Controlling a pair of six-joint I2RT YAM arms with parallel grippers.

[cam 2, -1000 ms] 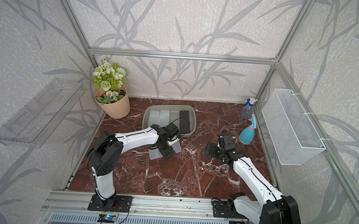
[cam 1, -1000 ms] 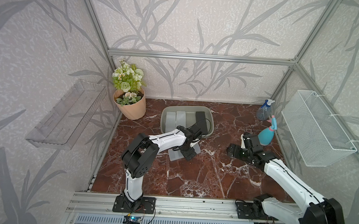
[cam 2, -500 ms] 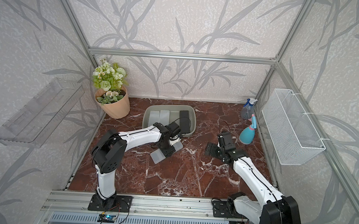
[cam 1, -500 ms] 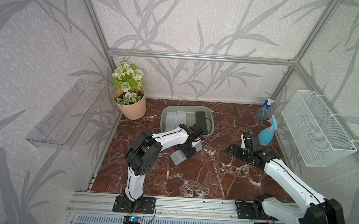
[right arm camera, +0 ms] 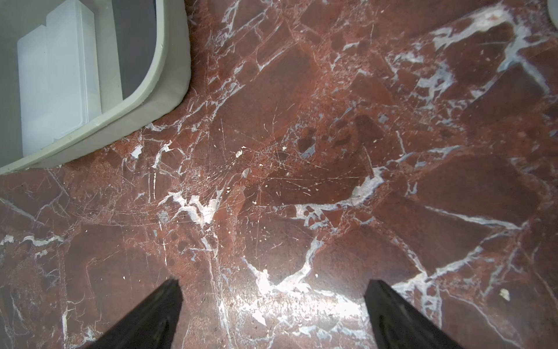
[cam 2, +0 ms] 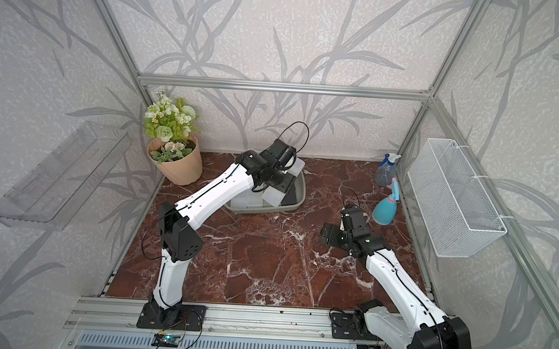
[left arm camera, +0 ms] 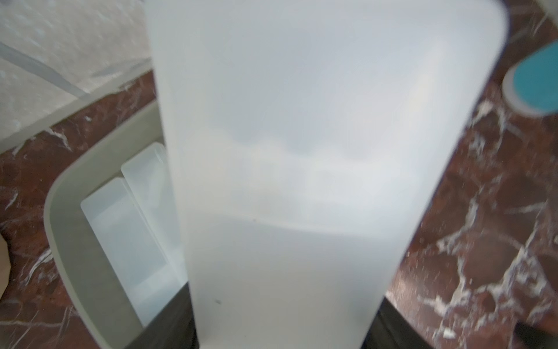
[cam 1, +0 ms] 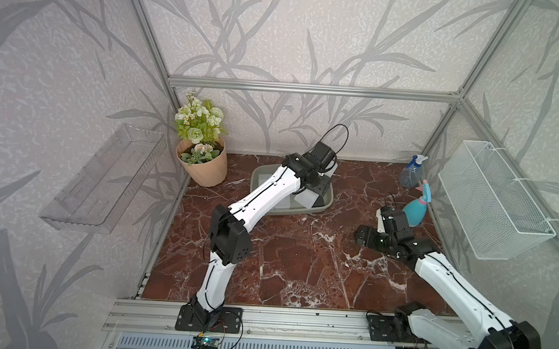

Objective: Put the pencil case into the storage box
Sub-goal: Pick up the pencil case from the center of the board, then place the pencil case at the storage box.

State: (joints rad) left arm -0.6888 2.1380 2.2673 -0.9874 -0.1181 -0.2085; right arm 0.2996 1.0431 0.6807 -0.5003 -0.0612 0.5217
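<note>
Lifted off the red-brown marble tabletop [cam 1: 299, 256] within the last second, the frosted, translucent white rectangular plastic pencil case [cam 1: 309, 198] is now carried over the shallow grey-green plastic storage box [cam 1: 305, 213] with rounded corners. Earlier it lay flat just in front of that box.

The left gripper [cam 1: 318, 186] is clamped on the pencil case across its width. In the left wrist view the case [left arm camera: 317, 151] fills the space ahead of the camera, blurred. It is held tilted, with 1 end still in the air above the side of the box nearer the spray bottles and the other raised past the far rim. This is most likely so that it can be slid in endwise over the flared rim rather than dropped flat. It has not been released, and its lower end touches nothing inside yet.

2 similar frosted cases [left arm camera: 129, 235] are already laid side by side in the box, with a dark flat item [right arm camera: 136, 45] beside them. The free room is therefore judged to be narrow, and the case is brought in over that darker side.

The right gripper [right arm camera: 273, 282] is kept low over bare marble, well apart from the box, with its jaws spread wide and nothing between them. It is judged to be parked out of the way.

No brand, label or writing can be read on the case, the box or the teal spray bottle [cam 1: 414, 211].
</note>
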